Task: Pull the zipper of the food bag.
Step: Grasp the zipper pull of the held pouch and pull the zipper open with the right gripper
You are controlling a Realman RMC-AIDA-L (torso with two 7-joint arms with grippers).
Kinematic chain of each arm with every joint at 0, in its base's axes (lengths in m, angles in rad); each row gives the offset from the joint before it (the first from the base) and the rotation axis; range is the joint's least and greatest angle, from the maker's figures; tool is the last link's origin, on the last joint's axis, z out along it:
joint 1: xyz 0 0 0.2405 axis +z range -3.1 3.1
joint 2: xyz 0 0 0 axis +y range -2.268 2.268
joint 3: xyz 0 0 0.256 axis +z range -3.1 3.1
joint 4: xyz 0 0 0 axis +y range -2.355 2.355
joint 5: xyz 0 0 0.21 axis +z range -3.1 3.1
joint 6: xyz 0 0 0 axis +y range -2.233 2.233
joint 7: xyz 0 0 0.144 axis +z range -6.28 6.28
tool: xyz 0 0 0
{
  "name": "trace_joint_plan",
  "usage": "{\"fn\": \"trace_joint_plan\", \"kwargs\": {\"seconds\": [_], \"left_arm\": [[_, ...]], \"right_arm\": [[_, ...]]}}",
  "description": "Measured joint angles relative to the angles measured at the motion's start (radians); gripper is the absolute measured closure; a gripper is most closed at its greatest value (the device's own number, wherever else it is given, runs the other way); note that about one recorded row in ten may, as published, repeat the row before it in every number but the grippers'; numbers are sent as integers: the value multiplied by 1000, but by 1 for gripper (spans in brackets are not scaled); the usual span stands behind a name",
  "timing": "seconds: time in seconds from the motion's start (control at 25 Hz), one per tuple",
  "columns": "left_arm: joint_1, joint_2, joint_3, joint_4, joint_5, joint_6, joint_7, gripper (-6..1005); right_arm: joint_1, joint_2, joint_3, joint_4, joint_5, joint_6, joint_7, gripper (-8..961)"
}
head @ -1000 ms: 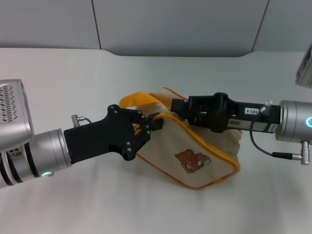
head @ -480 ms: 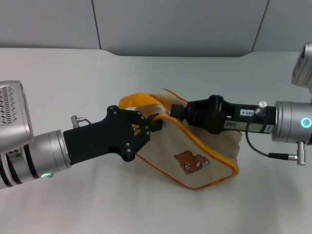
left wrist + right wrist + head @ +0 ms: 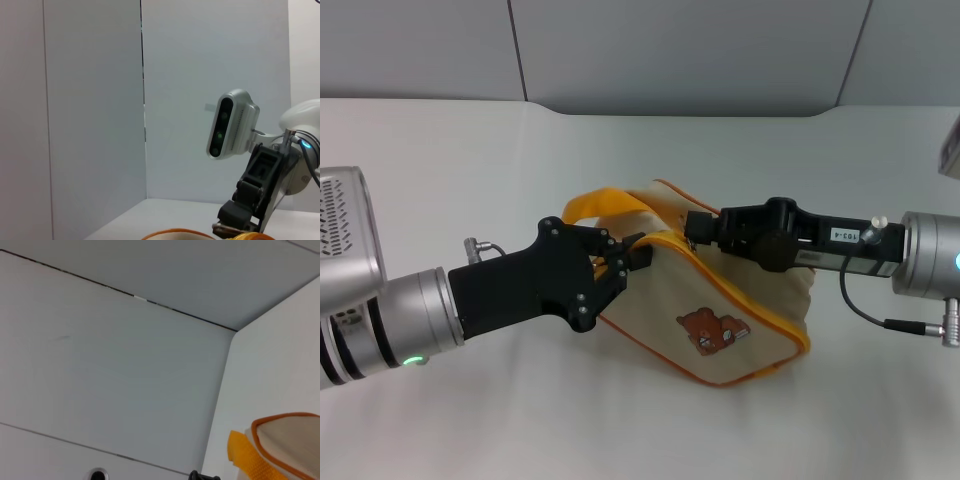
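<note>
Left gripper [image 3: 628, 255] pinched onto food bag [image 3: 720, 320] corner. Right gripper [image 3: 698, 228] tips closed at zipper [image 3: 760, 300] on top; pull tab hidden, grip hard to tell.

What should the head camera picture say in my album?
Two robot grippers, left gripper and right gripper, hold a bear food bag.

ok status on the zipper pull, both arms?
Left gripper clamped on food bag at its left end. Right gripper at the zipper on top, grip unclear. Nothing blocking.
</note>
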Motion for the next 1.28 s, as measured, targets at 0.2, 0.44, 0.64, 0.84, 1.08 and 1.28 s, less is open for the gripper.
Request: {"fn": "trace_joint_plan", "kwargs": {"seconds": [0.2,0.44,0.64,0.84,1.08,1.28], "left_arm": [[2,0,2,-1,0,0,0,947],[4,0,-2,-2,0,0,-3,947],[5,0,1,-2,0,1,-3,946],[6,0,1,-2,0,3,-3,946],[5,0,-4,-2,0,3,-4,946],[4,2,-5,-1,0,3,-10,946]], "right_arm": [[-8,5,-6,-3,20,-6,-31,899],[-13,6,-2,-3,21,-5,-47,945],[-11,-1,4,1,21,-5,-20,954],[1,-21,4,1,18,-6,51,955],[1,-38,-1,16,0,-9,124,823],[-39,-39,7,39,1,-9,142,638]]}}
